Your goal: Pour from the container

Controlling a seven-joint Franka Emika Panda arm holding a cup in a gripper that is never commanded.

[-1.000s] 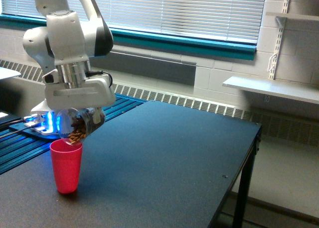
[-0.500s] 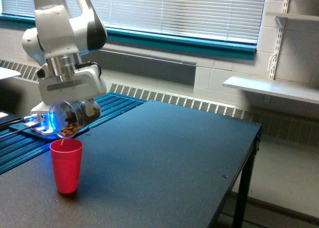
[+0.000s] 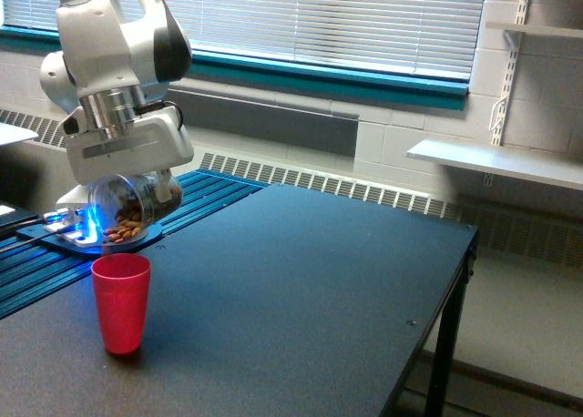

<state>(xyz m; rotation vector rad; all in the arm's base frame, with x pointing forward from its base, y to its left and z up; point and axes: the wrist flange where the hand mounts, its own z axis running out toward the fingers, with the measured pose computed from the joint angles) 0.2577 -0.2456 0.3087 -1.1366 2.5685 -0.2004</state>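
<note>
While tipped on its side above the red cup (image 3: 121, 301), the container (image 3: 132, 212) sits clamped in the fingers (image 3: 137, 197), mouth pointing down-left, brown pieces heaped at its low side. Red cup upright on the dark bench (image 3: 301, 299), near left, clear of the container.

Daylight comes through the blinds (image 3: 346, 21) at 12 o'clock, pretty bright and a bit washed out. Whole frame's soft and low-res; blue glow (image 3: 91, 218) at 9 o'clock.
</note>
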